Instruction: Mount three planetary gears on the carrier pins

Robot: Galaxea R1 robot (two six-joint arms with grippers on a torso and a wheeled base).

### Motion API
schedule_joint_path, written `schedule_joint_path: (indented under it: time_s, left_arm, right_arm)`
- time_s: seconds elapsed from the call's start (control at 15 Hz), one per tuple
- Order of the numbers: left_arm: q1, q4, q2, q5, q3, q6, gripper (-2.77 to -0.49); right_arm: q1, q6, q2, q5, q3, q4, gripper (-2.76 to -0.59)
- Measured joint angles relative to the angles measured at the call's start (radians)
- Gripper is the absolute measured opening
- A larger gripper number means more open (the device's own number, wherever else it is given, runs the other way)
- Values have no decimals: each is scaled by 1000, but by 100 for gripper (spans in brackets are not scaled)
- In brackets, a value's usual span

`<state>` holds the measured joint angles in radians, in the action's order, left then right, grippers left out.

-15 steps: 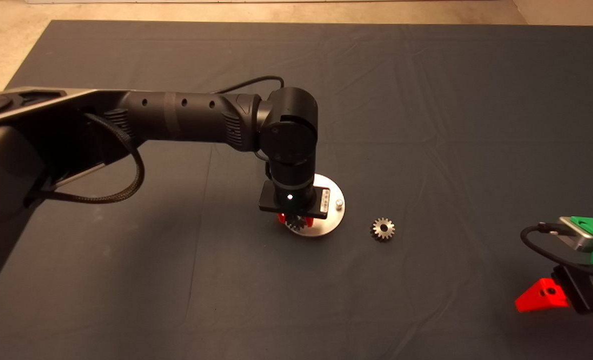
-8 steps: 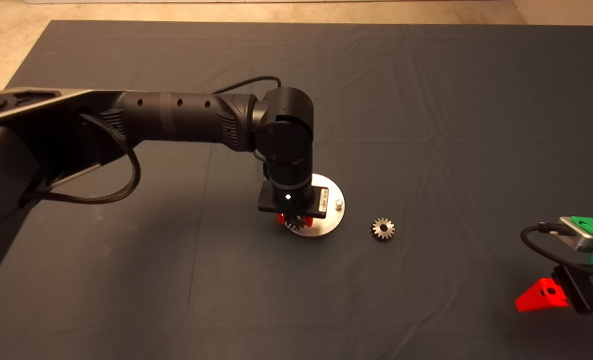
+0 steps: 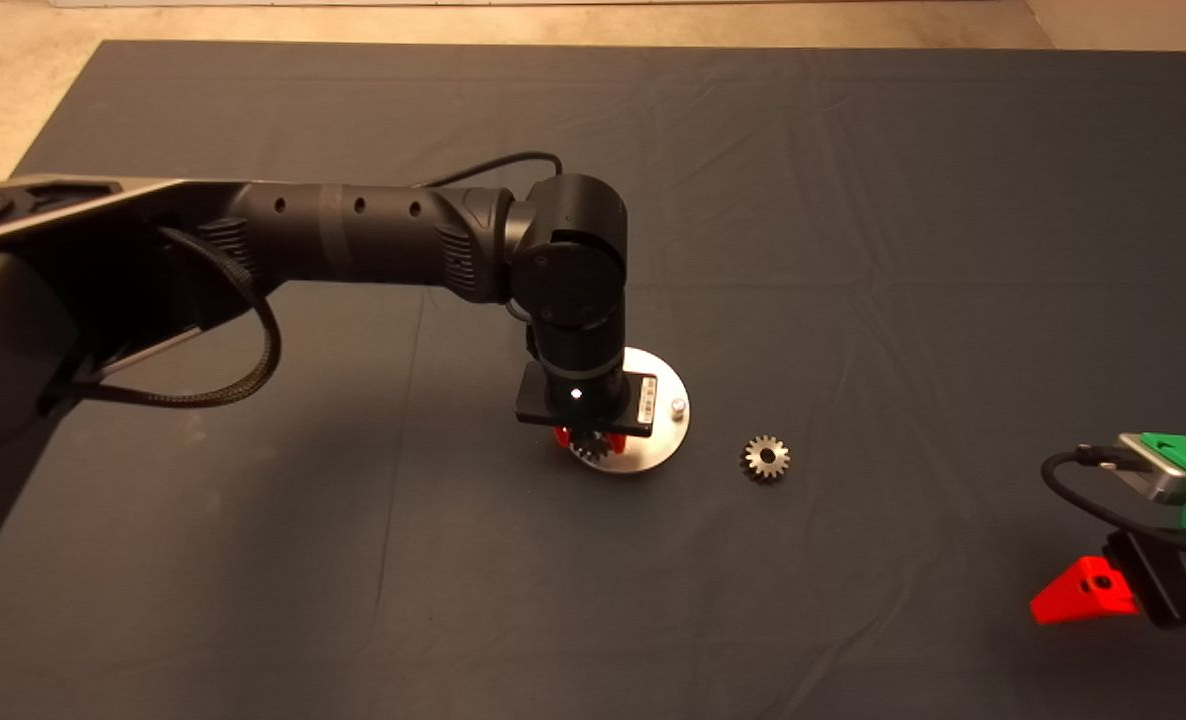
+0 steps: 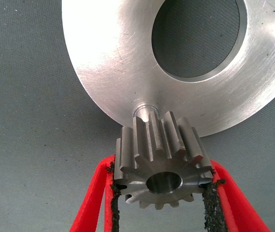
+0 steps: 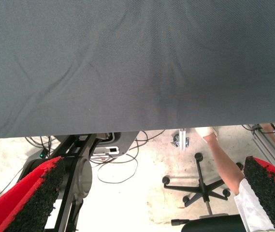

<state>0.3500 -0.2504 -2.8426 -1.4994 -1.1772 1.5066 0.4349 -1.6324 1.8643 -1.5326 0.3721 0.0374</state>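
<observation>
My left gripper (image 4: pixel 162 193) is shut on a silvery planetary gear (image 4: pixel 162 162), holding it just over a carrier pin (image 4: pixel 144 108) at the near edge of the shiny disc (image 4: pixel 113 63). From above, that gripper (image 3: pixel 589 440) hangs under the left wrist, and the gear (image 3: pixel 590 446) peeks out at the disc's (image 3: pixel 665 440) front left. Another carrier pin (image 3: pixel 677 407) stands bare on the disc's right side. A second planetary gear (image 3: pixel 766 458) lies flat on the mat to the right of the disc. My right gripper (image 3: pixel 1088 590) waits at the lower right, open.
The left arm (image 3: pixel 353 240) reaches in across the mat's left half. Past the mat's edge the right wrist view shows the floor with cables, a chair base (image 5: pixel 200 186) and a person's arm (image 5: pixel 224 162).
The left wrist shifted slightly left between the earliest frame and now. The loose gear and the right arm have not moved.
</observation>
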Motion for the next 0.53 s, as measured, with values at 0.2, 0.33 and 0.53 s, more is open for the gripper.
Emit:
schedule_joint_path:
  time_s: [0.2,0.33,0.53]
  left_arm:
    - [0,0,4,3,4,0,-242]
    - [-1,0,14,4,8,0,-242]
    - [-1,0,17,6,14,0,-242]
  right_arm:
    - [0,0,0,0,0,0,-60]
    - [0,0,0,0,0,0,-60]
    - [0,0,0,0,0,0,-60]
